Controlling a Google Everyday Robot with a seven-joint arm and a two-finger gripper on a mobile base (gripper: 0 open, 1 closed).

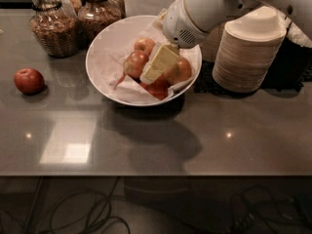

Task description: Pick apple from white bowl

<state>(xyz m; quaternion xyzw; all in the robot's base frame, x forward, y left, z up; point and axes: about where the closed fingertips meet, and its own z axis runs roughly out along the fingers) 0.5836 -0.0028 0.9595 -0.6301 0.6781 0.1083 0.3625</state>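
Reaching into the white bowl (105,57), the hand (158,65) is pictured still above the fruit, coming down towards the large mottled apple (180,71) lying on the paper lining. The hand is open. The apple is judged not yet lifted, so the grasp and the raise clear of the rim are left to be done.

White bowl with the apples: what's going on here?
The robot's white arm reaches over the wide, glossy white bowl, and its cream-coloured gripper hovers above several apples on crinkled paper. It is near the large red-and-yellow mottled apple, which lies in the bowl, not lifted. A small deep-red apple lies alone on the grey table to the left.
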